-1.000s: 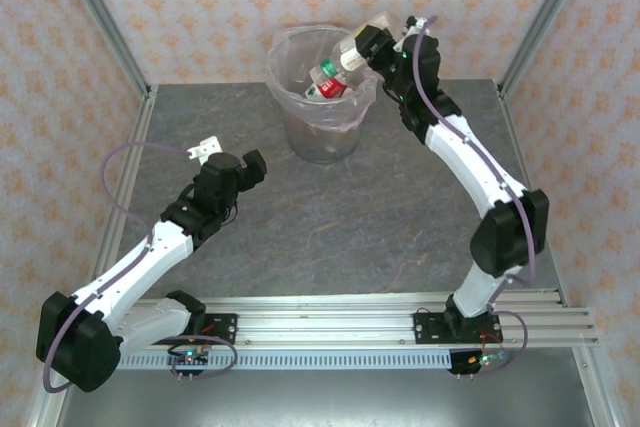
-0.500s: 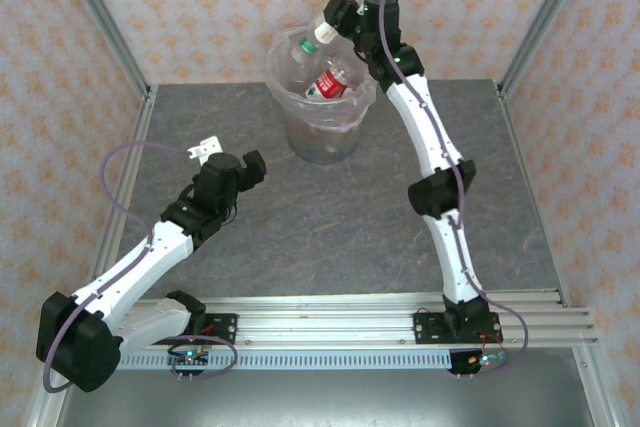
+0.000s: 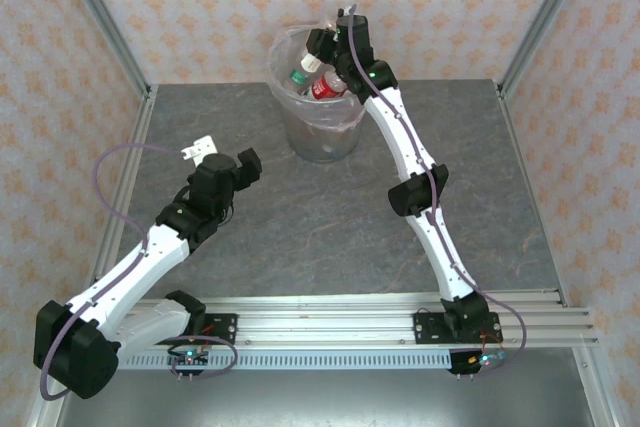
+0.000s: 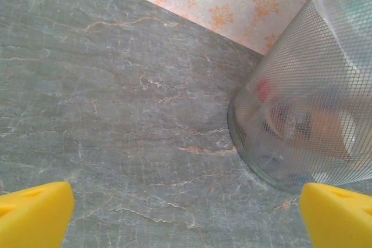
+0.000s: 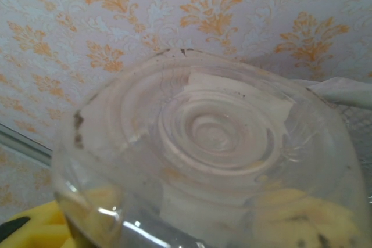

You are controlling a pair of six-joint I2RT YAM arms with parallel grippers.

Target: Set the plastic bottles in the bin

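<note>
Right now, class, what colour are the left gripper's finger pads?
The left gripper has bright yellow pads, clearest in the left wrist view.

Left gripper [image 4: 186,220] spread (fully); right gripper [image 3: 325,48] possibly clamped.

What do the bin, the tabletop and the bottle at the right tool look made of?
Bin: translucent grey wall with a fine grid, mesh or textured plastic, contents showing through. Tabletop: matte grey, veined like stone, possibly a printed laminate. Bottle: clear glossy plastic, moulded rings on its base.
</note>
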